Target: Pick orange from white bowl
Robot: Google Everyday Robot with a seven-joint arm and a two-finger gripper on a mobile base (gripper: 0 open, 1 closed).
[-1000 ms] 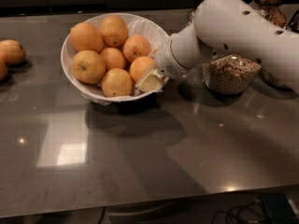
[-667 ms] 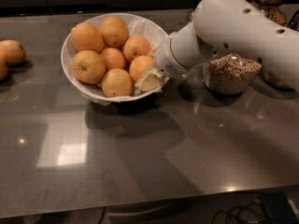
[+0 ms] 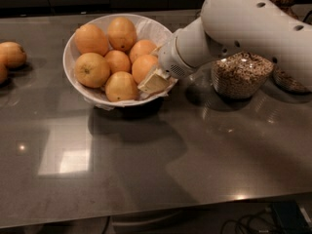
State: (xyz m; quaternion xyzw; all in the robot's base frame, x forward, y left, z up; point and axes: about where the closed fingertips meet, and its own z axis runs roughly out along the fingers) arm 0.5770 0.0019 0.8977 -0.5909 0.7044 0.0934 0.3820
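7 oranges (image 3: 92,69) in white bowl (image 3: 73,84), jaws against right-side orange (image 3: 144,66), apart or clamped unclear

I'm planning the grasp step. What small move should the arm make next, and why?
Probably ease the pincer a little deeper around the nearest orange. The pincer sits at the right rim of the bowl, against that orange, and all seven oranges lie in the bowl, none lifted.

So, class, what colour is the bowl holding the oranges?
White: the bowl, best in the camera view; the gripper is at its rim among the oranges.
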